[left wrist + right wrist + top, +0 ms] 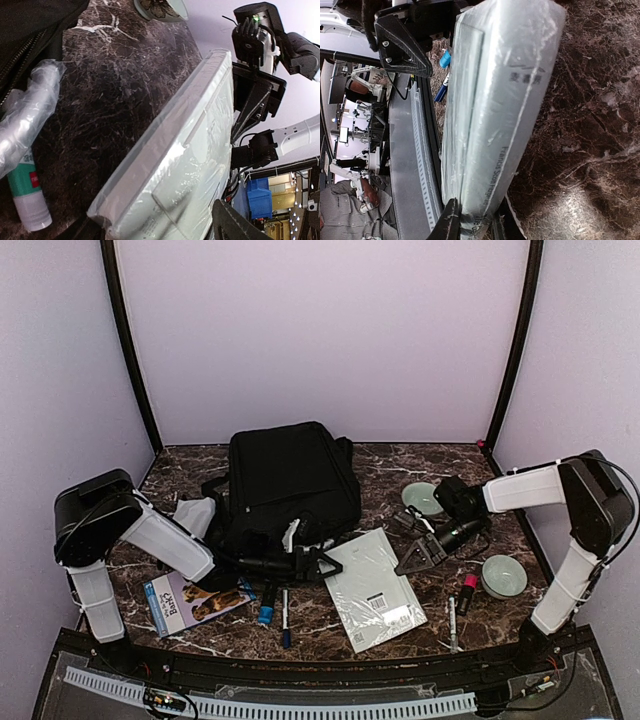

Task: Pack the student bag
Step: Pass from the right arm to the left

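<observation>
We see the soft black fabric student bag (290, 480) slumped at the back centre of the veined dark marble surface (400, 465). Just in front lies a flat, glossy shrink-wrapped book (375, 590). The right gripper (412, 560) pinches one edge, and the left gripper (322, 564) stands wide apart around the opposite corner.

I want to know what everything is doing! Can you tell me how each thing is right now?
Bag: lying flat, near zip seems open.
White book: closed, plastic-wrapped, between both arms' jaws.
Left gripper: jaws wide open.
Right gripper: jaws pinching the white book's edge.
Dog book: closed, lying flat.
Right bowl: upright, empty.
Far bowl: upright.
</observation>
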Tool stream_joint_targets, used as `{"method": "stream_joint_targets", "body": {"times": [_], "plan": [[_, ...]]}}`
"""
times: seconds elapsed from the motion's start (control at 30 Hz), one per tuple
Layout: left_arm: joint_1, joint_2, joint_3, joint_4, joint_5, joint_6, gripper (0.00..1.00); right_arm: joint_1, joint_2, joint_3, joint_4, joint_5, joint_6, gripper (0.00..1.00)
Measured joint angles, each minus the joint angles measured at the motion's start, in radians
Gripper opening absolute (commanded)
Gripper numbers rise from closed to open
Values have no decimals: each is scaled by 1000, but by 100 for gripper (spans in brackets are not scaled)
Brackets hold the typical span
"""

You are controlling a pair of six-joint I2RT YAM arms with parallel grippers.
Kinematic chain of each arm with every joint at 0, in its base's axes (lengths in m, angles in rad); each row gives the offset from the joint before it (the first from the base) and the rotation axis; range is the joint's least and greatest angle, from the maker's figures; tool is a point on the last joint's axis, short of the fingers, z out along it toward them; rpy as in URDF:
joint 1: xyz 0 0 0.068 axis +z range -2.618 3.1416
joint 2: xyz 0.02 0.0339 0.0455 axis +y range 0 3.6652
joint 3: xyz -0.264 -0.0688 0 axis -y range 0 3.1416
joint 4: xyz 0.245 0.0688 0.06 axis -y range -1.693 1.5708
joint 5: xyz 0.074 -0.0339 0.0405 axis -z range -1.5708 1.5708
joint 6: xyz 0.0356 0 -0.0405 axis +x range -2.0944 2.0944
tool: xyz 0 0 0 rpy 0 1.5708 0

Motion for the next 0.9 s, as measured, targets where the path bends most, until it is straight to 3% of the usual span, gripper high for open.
{"method": "stream_joint_targets", "body": {"times": [0.3,0.73,0.9], "plan": [[26,124,-74,362,102,-5,65,0,3,-8,23,-10,-6,0],[56,176,-88,584,193,-31,14,0,17,-8,61,-2,-7,0],[64,179,-90,630,222,-57,1,-2,18,-7,65,0,-18,2]]}}
